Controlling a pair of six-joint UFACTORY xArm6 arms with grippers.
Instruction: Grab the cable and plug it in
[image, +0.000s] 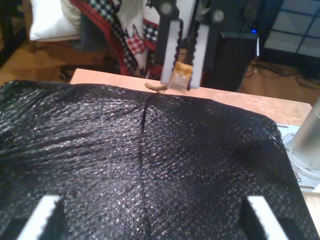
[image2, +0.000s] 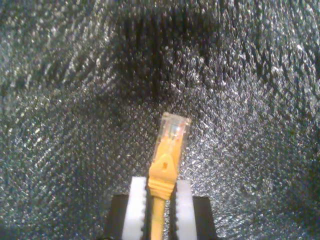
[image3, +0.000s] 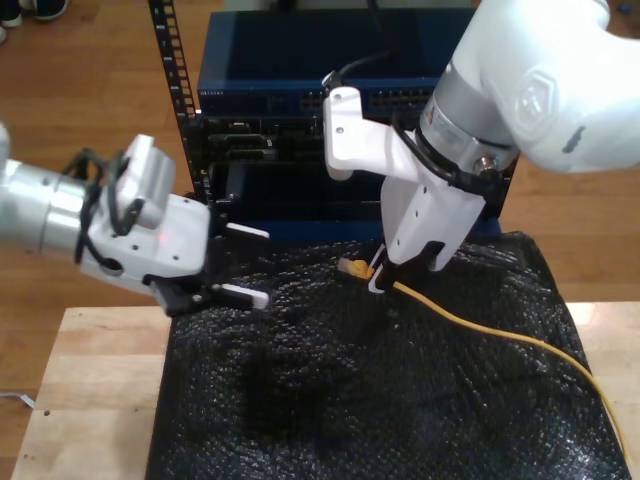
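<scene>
My second claw (image2: 161, 200) is clamped on the yellow-orange cable (image3: 480, 322) just behind its clear plug (image2: 173, 127), holding it above the black bubble-wrap sheet (image3: 400, 400) on the bench (image3: 80, 400); my first claw (image: 150, 215) hangs wide open, empty. With the grab done, I judge the next move is handing the plug over to my first claw.

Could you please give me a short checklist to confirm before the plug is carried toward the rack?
1. My second gripper shut on the cable: ok.
2. Clear plug sticks out beyond the jaws: ok.
3. Plug lifted off the black bubble wrap: ok.
4. My first gripper open, holding nothing: ok.
5. Cable slack trails free over the wrap: ok.
6. Plug aligned with a port on the network switch: cannot tell.
</scene>
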